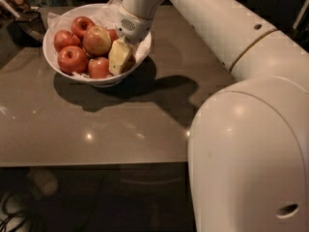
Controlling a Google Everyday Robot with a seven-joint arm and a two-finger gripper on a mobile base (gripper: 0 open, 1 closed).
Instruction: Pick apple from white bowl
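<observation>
The white bowl (57, 65) stands at the back left of the brown table, lined with white paper and holding several apples. The palest apple (97, 40), yellow-tan with a faint blush, lies in the middle of the bowl among red apples (72, 59). My gripper (119, 57) reaches down into the right side of the bowl, right beside the pale apple and touching or nearly touching its right flank. Its yellowish tip hides what lies under it.
The white arm (217, 28) stretches from the right foreground across the table to the bowl. Dark objects (21, 11) sit beyond the table's back left corner. The table's front edge (96, 164) runs across the lower view, with floor clutter below.
</observation>
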